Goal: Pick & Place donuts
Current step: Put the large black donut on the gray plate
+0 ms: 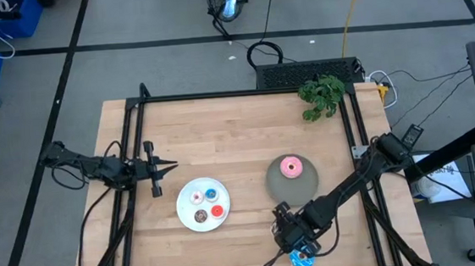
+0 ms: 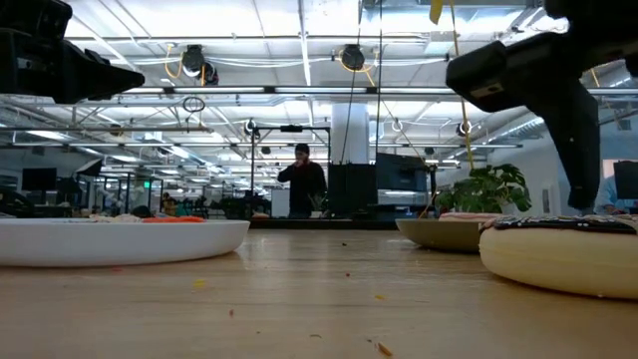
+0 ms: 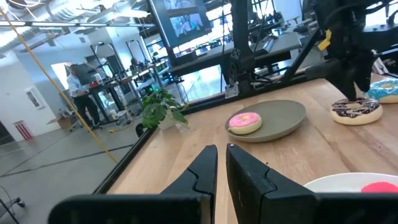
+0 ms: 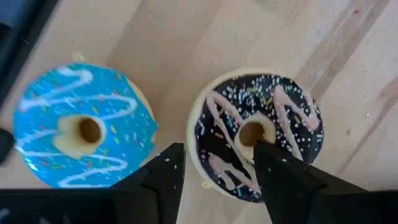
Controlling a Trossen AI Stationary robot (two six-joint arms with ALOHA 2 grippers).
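Chocolate donut (image 4: 255, 140): near table edge, beside blue donut (image 4: 81, 130). Looks light, rigid, smooth; best pinched across one side of its ring. Right gripper (image 4: 214, 165) straddling it, fingers apart. Left gripper (image 3: 221, 163) idle, closed.

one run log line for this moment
right gripper: open over chocolate sprinkled ring donut | left gripper: shut, waiting | pink ring donut: on round grey plate

The right end effector (image 4: 214, 171) points straight down with fingers parted, its arm reaching forward-left. The left end effector (image 3: 221, 163) waits level, fingers closed.
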